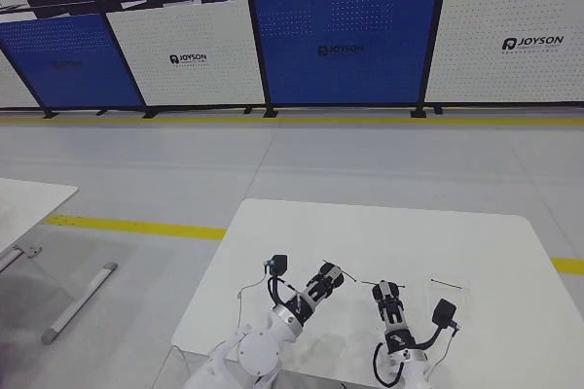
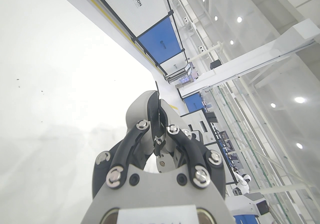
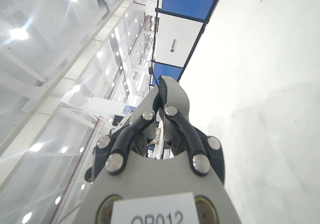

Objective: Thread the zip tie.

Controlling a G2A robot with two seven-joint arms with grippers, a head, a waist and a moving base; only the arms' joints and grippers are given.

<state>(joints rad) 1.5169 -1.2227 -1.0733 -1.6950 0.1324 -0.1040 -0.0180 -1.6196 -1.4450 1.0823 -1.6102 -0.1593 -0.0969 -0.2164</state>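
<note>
My left gripper (image 1: 333,276) is shut on a thin black zip tie (image 1: 339,271) that sticks out slanted past its fingers, above the near part of the white table (image 1: 389,229). In the left wrist view the strap (image 2: 158,110) is pinched between the pads of the left gripper (image 2: 157,100), and its tip pokes out beyond them. My right gripper (image 1: 384,289) is close beside it, shut on a black strap (image 1: 370,284). In the right wrist view, the square head (image 3: 150,70) of that strap stands just past the right gripper (image 3: 161,85). I cannot tell whether both hold one tie.
Another black zip tie (image 1: 446,283) lies flat on the table to the right of the right arm. A second white table (image 1: 19,199) stands off to the left across the floor. Blue and white panels (image 1: 341,49) line the back.
</note>
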